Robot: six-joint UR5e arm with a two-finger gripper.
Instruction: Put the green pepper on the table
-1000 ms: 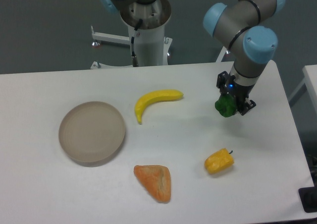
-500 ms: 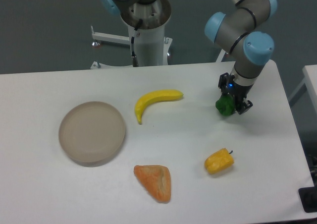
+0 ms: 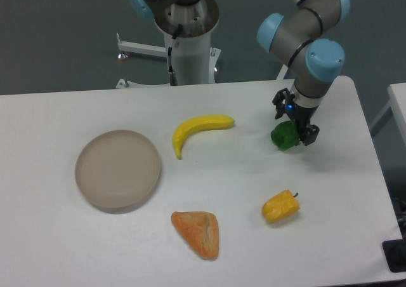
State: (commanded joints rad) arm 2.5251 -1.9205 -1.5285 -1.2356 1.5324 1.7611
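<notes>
Arm: reaching in from twelve o'clock, wrist hanging over the bench's (image 3: pixel 63 249) two o'clock corner, tool pointing down.
Gripper (image 3: pixel 289 132): low over the surface; the jaws sit either side of the green pepper (image 3: pixel 283 136), black finger (image 3: pixel 309 133) showing on its three o'clock flank.
Jaw state: opening around the pepper; no clear gap between finger and fruit in this view, but I read it as being let go, not gripped.
Green pepper: right of centre, at about two o'clock on the bench, very near the surface or just touching; from this angle I can't tell which.
Neighbours: banana (image 3: pixel 198 130) well apart at nine o'clock of the pepper; yellow pepper (image 3: pixel 280 207) well apart at six o'clock; orange bread wedge (image 3: pixel 198 232) down at seven o'clock; round plate (image 3: pixel 118 169) far off on the left.
Step in hand: by my judgement, the set-down, with release under way.
Doing it well: get the pepper's base resting on the bench before opening; it's lumpy and glossy, so a drop could send it rolling.
Release: open the jaws fully, then lift straight up so a finger doesn't drag it.
Risk: rolling toward the three o'clock edge, which is near.
</notes>
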